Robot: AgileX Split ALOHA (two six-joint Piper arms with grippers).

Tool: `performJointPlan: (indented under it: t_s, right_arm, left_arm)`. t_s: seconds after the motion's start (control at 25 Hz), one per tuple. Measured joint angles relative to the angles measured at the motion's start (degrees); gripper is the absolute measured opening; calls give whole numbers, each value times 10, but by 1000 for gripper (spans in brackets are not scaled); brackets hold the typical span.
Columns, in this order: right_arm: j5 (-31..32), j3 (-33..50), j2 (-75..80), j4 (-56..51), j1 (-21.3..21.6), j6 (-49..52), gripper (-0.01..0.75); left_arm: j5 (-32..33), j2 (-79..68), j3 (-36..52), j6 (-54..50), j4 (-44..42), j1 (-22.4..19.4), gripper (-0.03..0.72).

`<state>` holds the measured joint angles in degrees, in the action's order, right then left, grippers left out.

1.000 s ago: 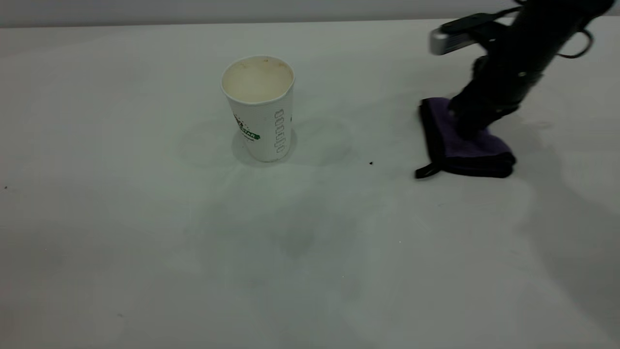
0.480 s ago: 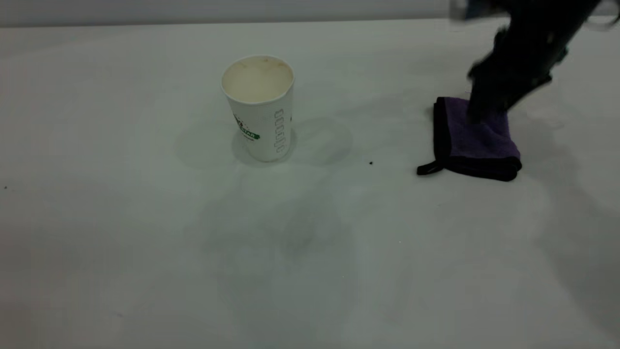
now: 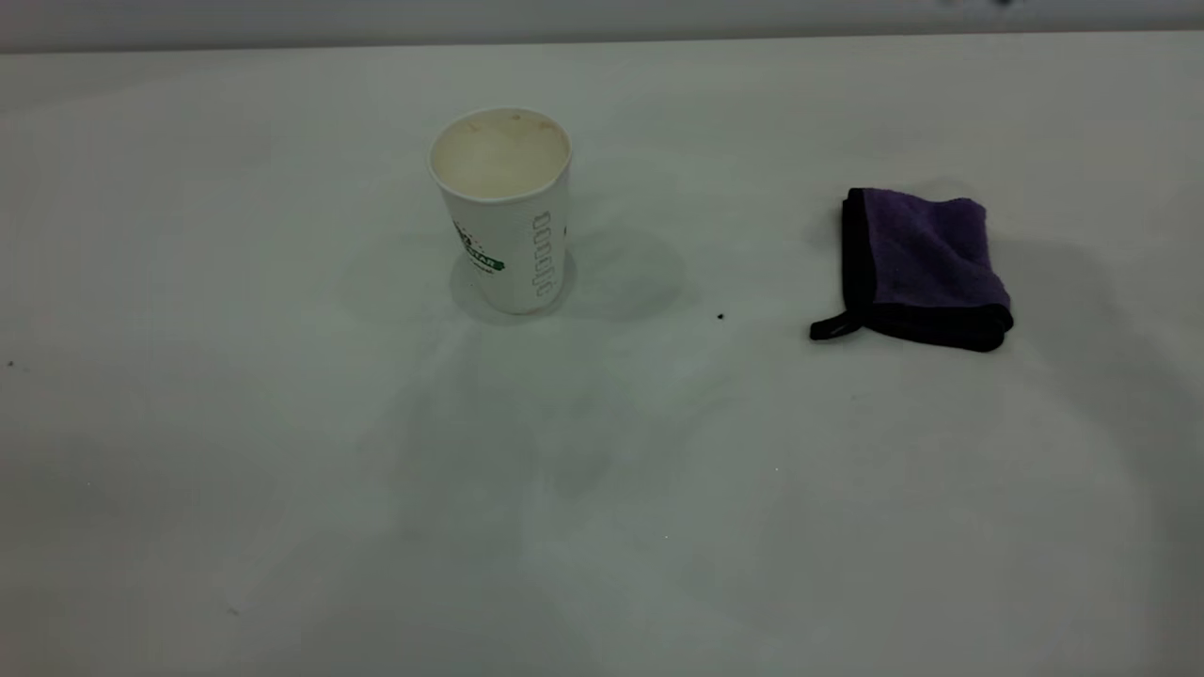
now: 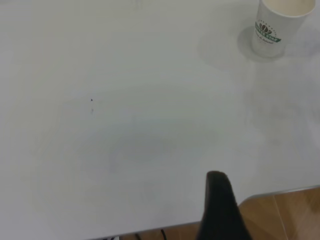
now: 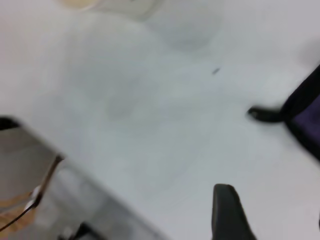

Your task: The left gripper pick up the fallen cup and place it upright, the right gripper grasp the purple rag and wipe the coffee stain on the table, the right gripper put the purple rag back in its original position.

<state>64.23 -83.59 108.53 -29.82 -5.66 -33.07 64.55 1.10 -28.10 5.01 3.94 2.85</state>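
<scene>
On the wide white matt table, the white paper cup stands upright; the folded fluffy purple rag lies flat well apart. Neither gripper's finger state can be told.

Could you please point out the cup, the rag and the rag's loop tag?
cup [image 3: 508,235], exterior view, on its side wall.
rag [image 3: 926,254], exterior view, on its purple top face.
loop tag [image 3: 828,328], exterior view, on the black strap.
</scene>
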Motion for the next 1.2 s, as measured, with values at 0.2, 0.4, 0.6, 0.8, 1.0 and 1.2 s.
performJointPlan:
  t_s: [0.2,0.4,0.6,0.8,1.0,1.2]
  right_arm:
    - [48,7,-105,18,0,72,444]
    - [52,91,-226,86,-1,147,443]
    - [58,235,-378,177,-1,215,443]
    - [61,375,-529,264,-1,291,442]
    - [56,473,-653,294,-1,331,442]
    - [27,552,-776,301,-1,331,442]
  left_arm:
    - [0,0,0,0,0,0,548]
    - [0,0,0,0,0,0,548]
    - [0,0,0,0,0,0,548]
    - [0,0,0,0,0,0,548]
    - [0,0,0,0,0,0,548]
    - [0,0,0,0,0,0,548]
